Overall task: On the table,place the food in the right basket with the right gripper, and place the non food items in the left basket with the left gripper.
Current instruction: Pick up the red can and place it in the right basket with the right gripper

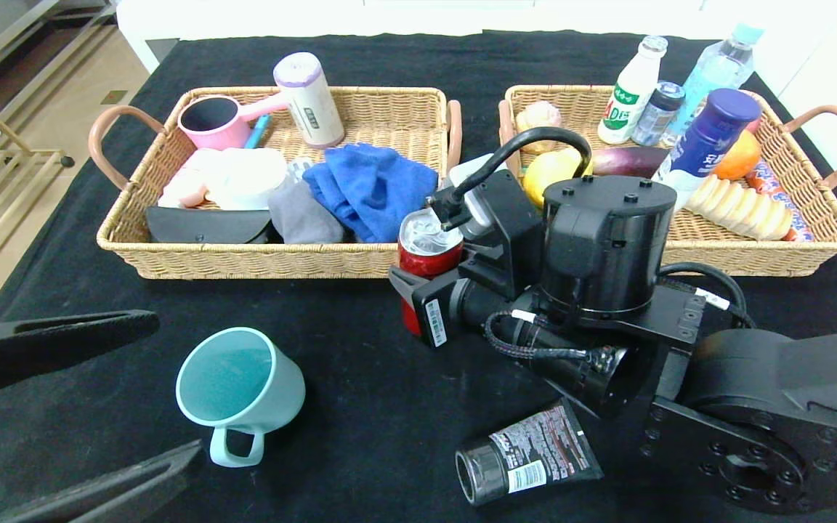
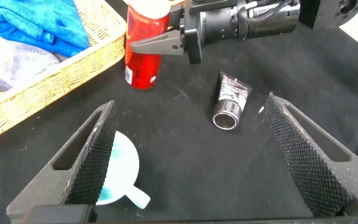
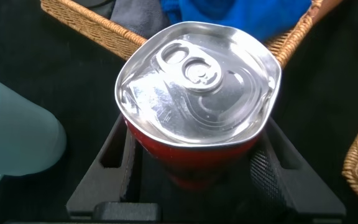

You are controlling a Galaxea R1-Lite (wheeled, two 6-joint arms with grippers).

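Black cloth covers the tabletop (image 1: 360,407), and both wicker baskets are already well filled — cloths and a scoop in the left basket (image 1: 171,261), fruit and bottles in the right basket (image 1: 753,254). Three things remain outside: the red can (image 1: 427,256), gripped upright between the right pincer's (image 3: 194,180) closed-in jaws just before the baskets, plus the teal mug (image 1: 238,386) and black tube (image 1: 527,454). The left pincer (image 2: 191,155) hangs wide open — empty — near the mug.

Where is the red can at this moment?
In the head view the red can stands upright on the black table, between the fingers of the right gripper, just in front of the left basket near its right corner.
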